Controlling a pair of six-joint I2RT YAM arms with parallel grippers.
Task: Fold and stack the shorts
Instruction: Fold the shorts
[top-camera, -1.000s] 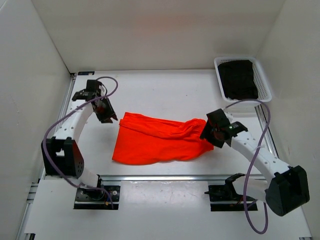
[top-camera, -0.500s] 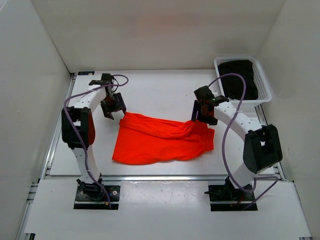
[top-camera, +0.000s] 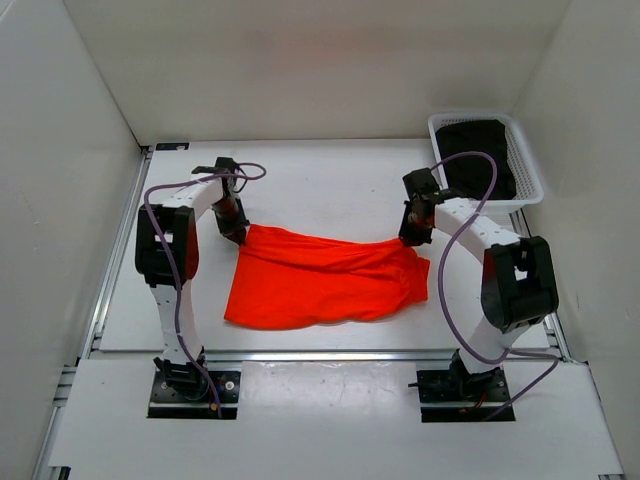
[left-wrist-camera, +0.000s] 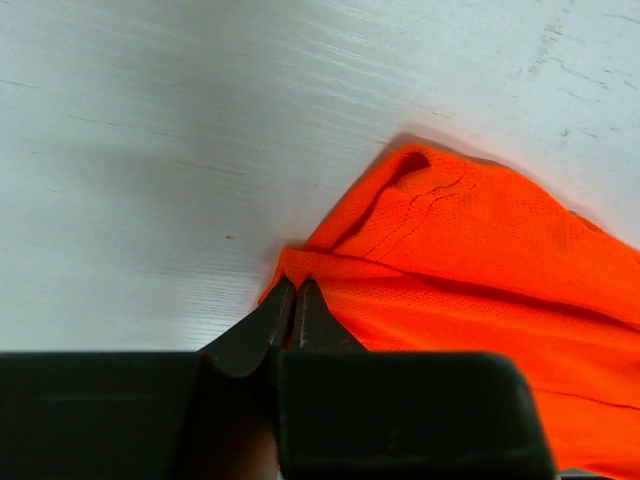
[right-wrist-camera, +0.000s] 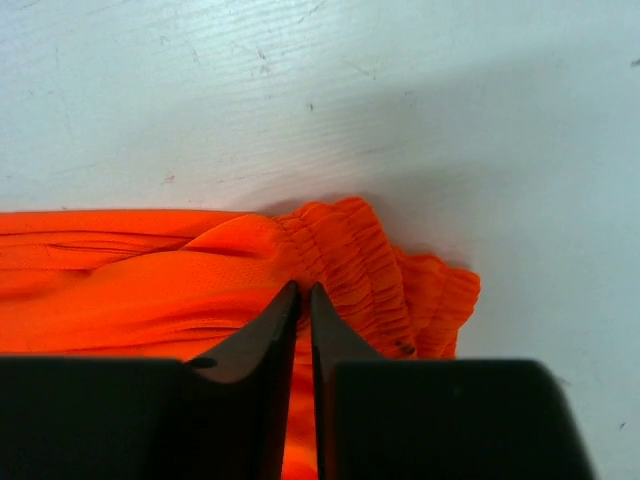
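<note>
Left gripper (left-wrist-camera: 295, 290): fingers pressed together at the far left corner of the shorts (top-camera: 325, 280), with a thin lip of orange mesh apparently nipped at the tips.
Right gripper (right-wrist-camera: 303, 292): fingers drawn almost together on the gathered waistband (right-wrist-camera: 350, 260) at the far right corner, seemingly pinching it.
Shorts: they lie low on the middle of the table (top-camera: 320, 185), long side running left to right, between the two grippers, rumpled along the far edge.
Done: both far corners look gripped. The outline, narrow at the waistband and wide at the hem, suggests one leg may already lie over the other, though the pictures do not settle it.
Left: the fold across the length, a smoothing, and the stacking. No finished pile of shorts shows.
Edges: the far edge is slack between the grippers. The near edge sags in a loose curve towards the arm bases. The left hem corner stands up in a small peak.
Open room: bare tabletop lies beyond the far edge and on the left. The strip in front of the near edge is narrower.
Obstacle: the white basket (top-camera: 437, 150) holding a dark cloth (top-camera: 478, 155) sits in the far right corner, near the right arm.
</note>
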